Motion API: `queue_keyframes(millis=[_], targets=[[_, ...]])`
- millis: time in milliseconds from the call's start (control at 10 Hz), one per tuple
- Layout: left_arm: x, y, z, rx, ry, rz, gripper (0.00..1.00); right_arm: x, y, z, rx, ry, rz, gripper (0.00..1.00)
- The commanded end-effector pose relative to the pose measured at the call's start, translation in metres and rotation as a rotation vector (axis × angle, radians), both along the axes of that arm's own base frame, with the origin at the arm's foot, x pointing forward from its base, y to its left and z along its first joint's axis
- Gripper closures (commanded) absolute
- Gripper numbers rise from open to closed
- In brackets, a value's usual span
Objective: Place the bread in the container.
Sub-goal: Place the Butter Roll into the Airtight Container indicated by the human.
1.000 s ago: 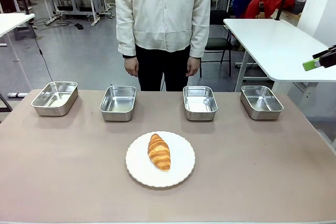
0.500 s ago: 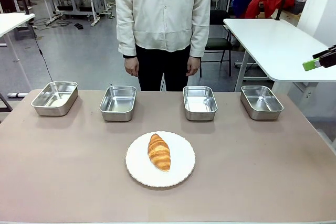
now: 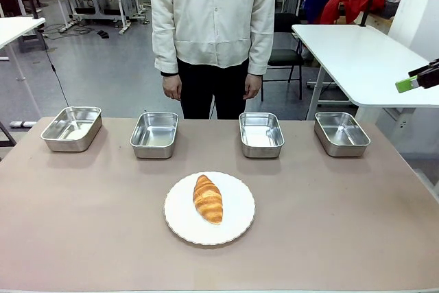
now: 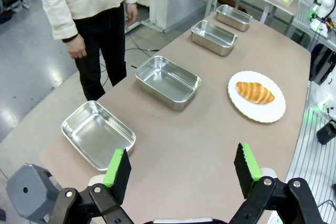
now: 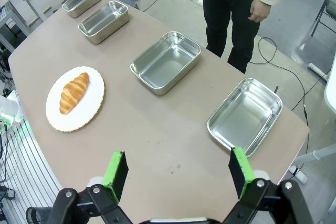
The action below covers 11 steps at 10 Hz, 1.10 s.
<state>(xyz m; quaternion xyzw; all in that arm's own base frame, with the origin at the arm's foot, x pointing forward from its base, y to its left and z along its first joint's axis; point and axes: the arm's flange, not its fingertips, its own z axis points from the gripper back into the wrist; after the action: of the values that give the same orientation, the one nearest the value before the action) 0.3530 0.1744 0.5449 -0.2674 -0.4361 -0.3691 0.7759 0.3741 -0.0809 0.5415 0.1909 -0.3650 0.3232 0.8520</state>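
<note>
**Front view: the croissant is on its plate and the job has not begun**

The croissant (image 3: 208,199) lies on a round white plate (image 3: 236,228) near the middle of the brown surface (image 3: 343,224). Nothing is touching it.

Four shiny steel trays sit in a row behind the plate, on the person's side. They are the left-end tray (image 3: 68,145), the second tray (image 3: 152,152), the third tray (image 3: 262,152) and the right-end tray (image 3: 341,150). All four have nothing in them. I cannot tell which one the croissant should go in.

In the left wrist view, the left claw (image 4: 181,163) hangs high over the surface with its green fingers wide apart. It holds nothing, and the croissant is well away from it. In the right wrist view, the right claw (image 5: 177,165) is the same: fingers wide apart, nothing held, far from the plate.

The person (image 3: 212,18) stands at the far side with both hands down.

I think every step is left to do: reach the croissant, pick it up, carry it to a tray and let it go.
</note>
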Motion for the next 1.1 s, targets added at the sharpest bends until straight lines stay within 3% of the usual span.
queue_keyframes(millis=[0,1000], targets=[[-0.001,-0.0011,0.0002,0.0,-0.011,-0.009,0.0,0.0003,-0.0005,-0.0016,0.013,-0.012,0.013,0.0],[-0.001,-0.0011,0.0002,0.0,-0.011,-0.009,0.0,0.0003,-0.0005,-0.0016,0.013,-0.012,0.013,0.0]])
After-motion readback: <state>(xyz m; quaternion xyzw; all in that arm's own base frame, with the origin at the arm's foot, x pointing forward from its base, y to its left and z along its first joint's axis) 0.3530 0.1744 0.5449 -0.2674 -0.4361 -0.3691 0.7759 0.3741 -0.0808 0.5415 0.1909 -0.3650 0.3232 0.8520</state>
